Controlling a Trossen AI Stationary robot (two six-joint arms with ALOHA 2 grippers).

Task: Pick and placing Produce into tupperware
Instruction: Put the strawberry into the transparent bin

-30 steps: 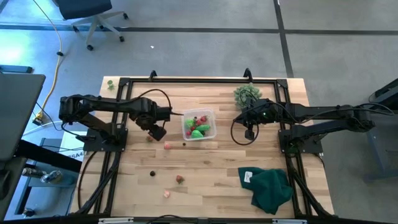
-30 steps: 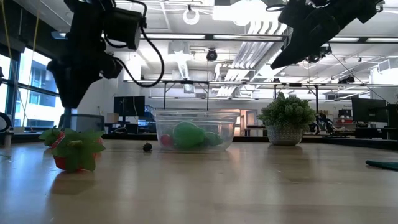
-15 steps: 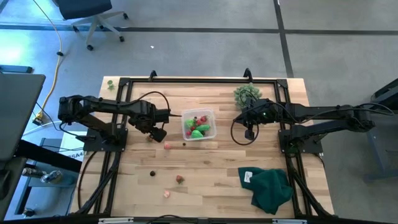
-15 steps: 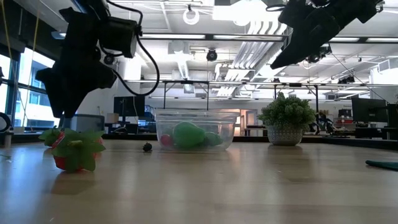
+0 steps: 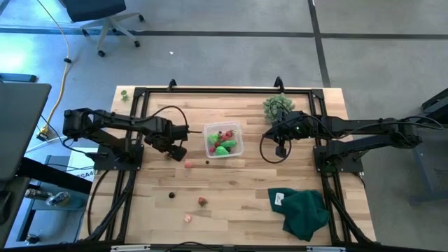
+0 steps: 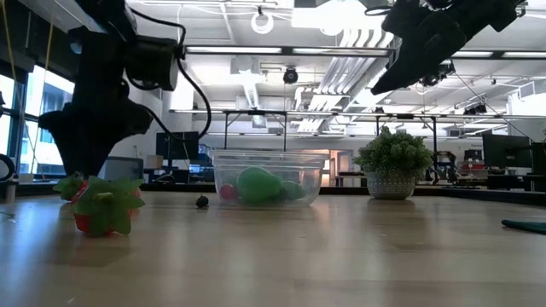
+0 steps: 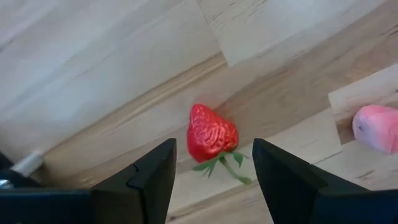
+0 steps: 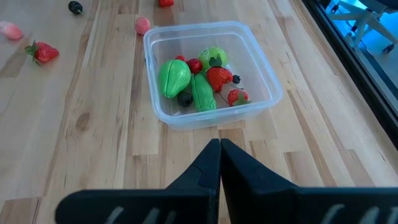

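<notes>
The left pincer (image 7: 211,180) hangs part open and empty just above a red strawberry (image 7: 211,134) lying on the worktop (image 5: 238,189), the berry sitting in line with the gap between its fingers, with a pink piece (image 7: 378,127) nearby off one finger. Beyond it, between the two arms, the clear tub (image 5: 223,140) rests on the worktop holding green and red pieces (image 8: 194,81). The right pincer (image 8: 219,155) hovers raised just beside the tub's far side, its fingers pressed together and holding nothing.
</notes>
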